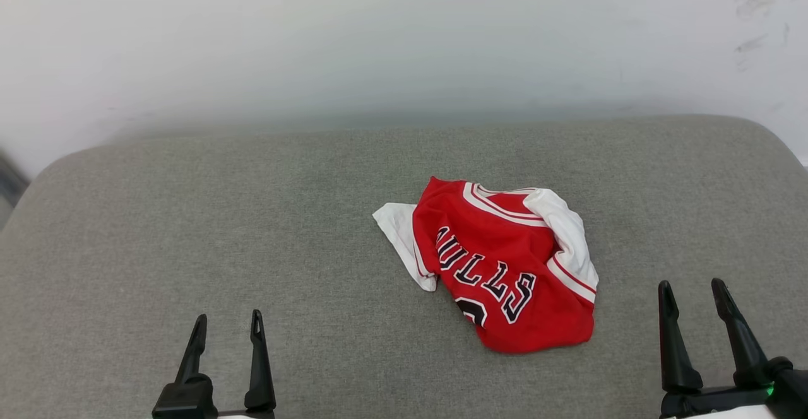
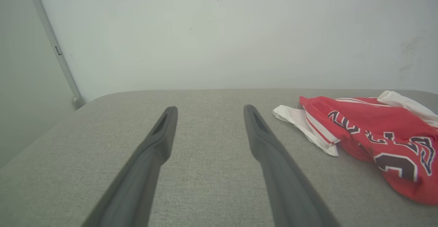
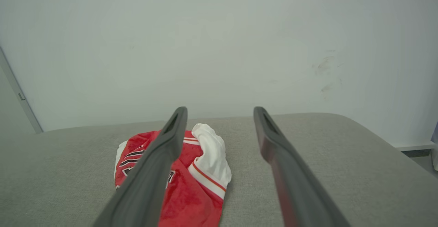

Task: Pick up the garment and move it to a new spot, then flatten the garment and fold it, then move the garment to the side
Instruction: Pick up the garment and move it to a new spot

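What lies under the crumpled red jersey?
The jersey rests bunched on the grey fabric surface, which shows all around it. Whatever its folds cover, including its lower layers and part of the number, cannot be seen.

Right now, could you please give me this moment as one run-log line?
jersey: crumpled on grey cushion | left gripper: open, empty | right gripper: open, empty | stage: pick-up not begun

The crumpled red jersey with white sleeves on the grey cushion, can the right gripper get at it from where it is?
Probably yes. The right gripper stands open, right of the crumpled red jersey with white sleeves, with bare grey fabric cushion between them and nothing lying on the cloth.
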`<state>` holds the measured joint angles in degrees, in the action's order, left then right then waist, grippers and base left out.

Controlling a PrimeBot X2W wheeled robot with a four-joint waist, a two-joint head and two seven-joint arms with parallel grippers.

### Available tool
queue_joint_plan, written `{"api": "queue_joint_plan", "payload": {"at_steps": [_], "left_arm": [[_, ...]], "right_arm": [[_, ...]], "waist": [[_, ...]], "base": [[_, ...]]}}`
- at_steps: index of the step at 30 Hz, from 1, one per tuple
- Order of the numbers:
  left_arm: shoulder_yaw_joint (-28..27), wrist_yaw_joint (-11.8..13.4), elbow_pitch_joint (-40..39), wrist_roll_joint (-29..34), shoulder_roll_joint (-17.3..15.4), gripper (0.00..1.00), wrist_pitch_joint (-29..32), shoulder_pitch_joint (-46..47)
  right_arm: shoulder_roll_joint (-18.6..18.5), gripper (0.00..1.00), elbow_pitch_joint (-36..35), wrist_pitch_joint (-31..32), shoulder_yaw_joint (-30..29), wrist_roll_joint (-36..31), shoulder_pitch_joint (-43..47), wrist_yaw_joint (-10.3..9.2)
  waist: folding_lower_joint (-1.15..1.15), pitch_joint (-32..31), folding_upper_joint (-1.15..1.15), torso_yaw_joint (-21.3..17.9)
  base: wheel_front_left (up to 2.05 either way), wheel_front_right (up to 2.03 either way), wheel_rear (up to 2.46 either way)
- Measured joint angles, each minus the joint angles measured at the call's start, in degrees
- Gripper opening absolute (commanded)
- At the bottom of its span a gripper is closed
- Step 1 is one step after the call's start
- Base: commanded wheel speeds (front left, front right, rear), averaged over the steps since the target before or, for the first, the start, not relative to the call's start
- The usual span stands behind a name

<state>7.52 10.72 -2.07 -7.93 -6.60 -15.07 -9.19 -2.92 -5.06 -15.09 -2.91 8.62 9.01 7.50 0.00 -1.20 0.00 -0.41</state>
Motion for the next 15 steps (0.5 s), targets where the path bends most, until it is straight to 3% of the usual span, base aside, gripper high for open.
{"api": "queue_joint_plan", "payload": {"at_steps": [15], "left_arm": [[-3.4,-4.1,1.2,2.9,2.5,1.00,0.0,-1.2]], "right_arm": [[0.0,1.00,0.5,0.0,0.7,0.4,1.1,0.00]], "waist": [[0.00,-0.5,0.00,0.3]], "base": [[0.00,0.00,0.00]]}}
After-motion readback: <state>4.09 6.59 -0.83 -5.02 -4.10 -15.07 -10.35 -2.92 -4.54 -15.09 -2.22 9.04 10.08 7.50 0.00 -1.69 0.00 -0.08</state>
